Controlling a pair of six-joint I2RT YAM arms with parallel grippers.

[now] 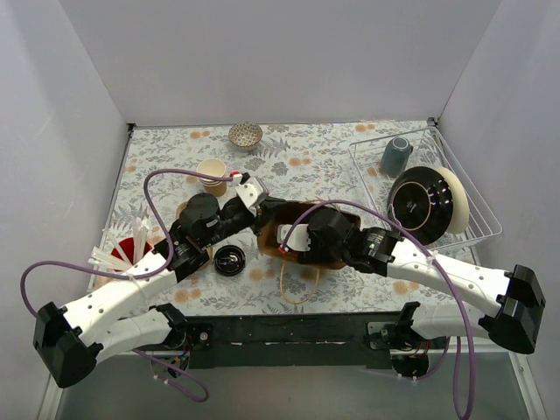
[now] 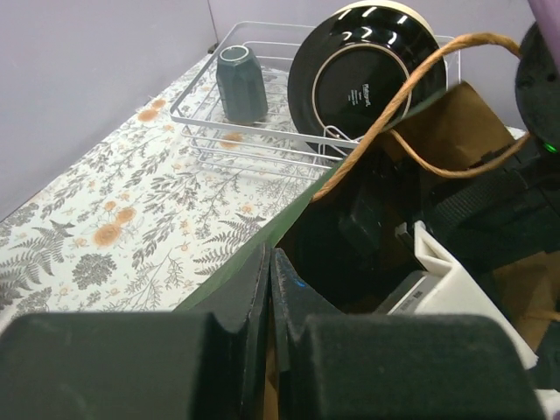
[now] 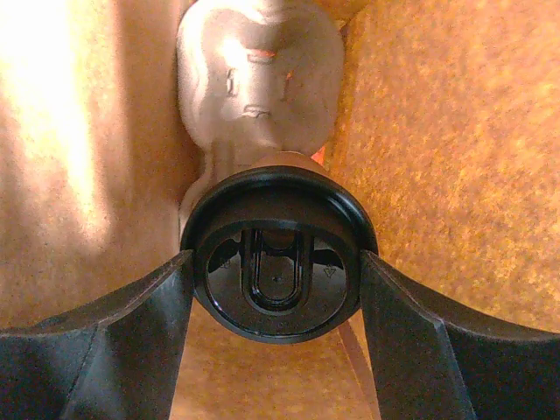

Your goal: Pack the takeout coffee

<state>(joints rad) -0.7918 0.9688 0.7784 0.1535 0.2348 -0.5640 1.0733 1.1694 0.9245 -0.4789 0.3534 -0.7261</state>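
Note:
The takeout coffee, a tan cup with a round black sip lid, lies on its side inside the green paper bag. The bag's brown inner walls surround it in the right wrist view. My right gripper reaches into the bag, shut on the cup with both fingers against the lid's rim. My left gripper is shut on the bag's rim, with a strip of paper between its pads. In the top view the bag lies mid-table between both wrists, and the cup is hidden.
A wire dish rack at the right holds a grey-blue mug and a black plate. A spare black lid, an open tan cup, a patterned bowl and a red holder sit to the left and behind.

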